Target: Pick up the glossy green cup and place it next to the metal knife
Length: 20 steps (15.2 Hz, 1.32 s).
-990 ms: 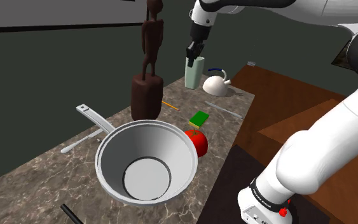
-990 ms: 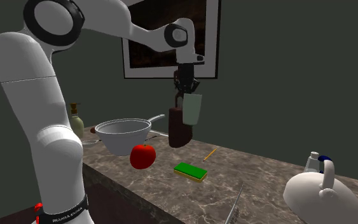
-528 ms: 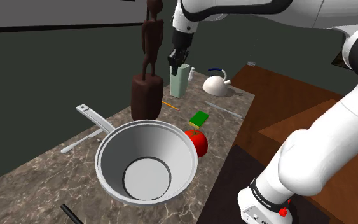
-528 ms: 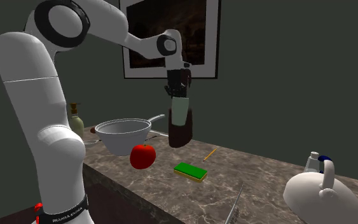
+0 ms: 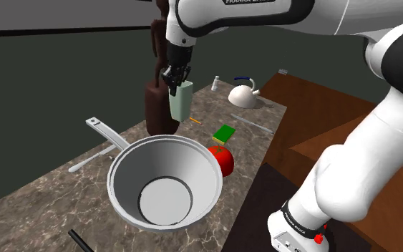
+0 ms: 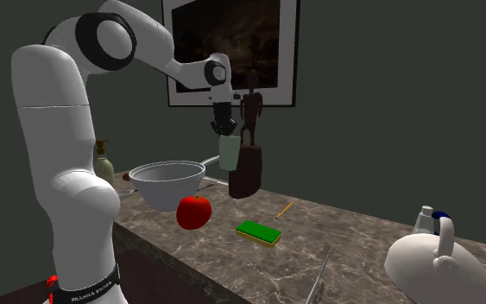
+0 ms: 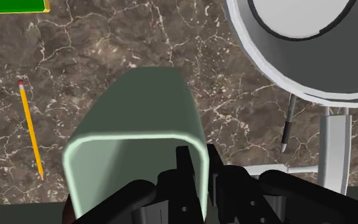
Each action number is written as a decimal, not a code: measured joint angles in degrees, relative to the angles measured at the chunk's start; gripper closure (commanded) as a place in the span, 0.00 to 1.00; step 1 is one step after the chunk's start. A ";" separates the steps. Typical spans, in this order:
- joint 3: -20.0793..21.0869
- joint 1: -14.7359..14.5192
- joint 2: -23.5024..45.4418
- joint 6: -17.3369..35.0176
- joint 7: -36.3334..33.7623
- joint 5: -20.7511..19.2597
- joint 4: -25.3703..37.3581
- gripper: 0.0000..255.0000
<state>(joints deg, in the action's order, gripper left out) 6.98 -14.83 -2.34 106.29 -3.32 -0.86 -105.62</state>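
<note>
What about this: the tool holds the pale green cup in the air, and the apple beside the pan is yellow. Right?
Not quite. The apple beside the pan is red, not yellow; the shoulder view shows it. The tool does hold the pale green cup in the air.

Arm [image 5: 246,11]: "FRANKA EMIKA" lettering, partly cut off at shoulder view's top edge; no other legible txt.

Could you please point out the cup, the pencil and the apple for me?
cup [image 7: 136,105], wrist view, on its side wall.
pencil [image 7: 31,127], wrist view, mid-shaft.
apple [image 5: 223,159], shoulder view, its red front.
</note>
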 measured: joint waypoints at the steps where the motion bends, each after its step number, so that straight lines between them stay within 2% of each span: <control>1: 0.63 -0.57 0.95 -0.01 -1.25 -0.17 0.92 1.00; 8: 4.81 -5.17 8.55 1.62 -10.48 -2.15 6.52 1.00; 13: 6.95 -8.99 15.55 1.02 -16.78 -4.44 13.74 1.00; 20: 8.51 -15.48 27.25 -1.30 -24.51 -8.22 27.23 1.00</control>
<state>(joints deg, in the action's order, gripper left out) 15.49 -30.30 24.92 104.98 -27.82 -9.08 -78.39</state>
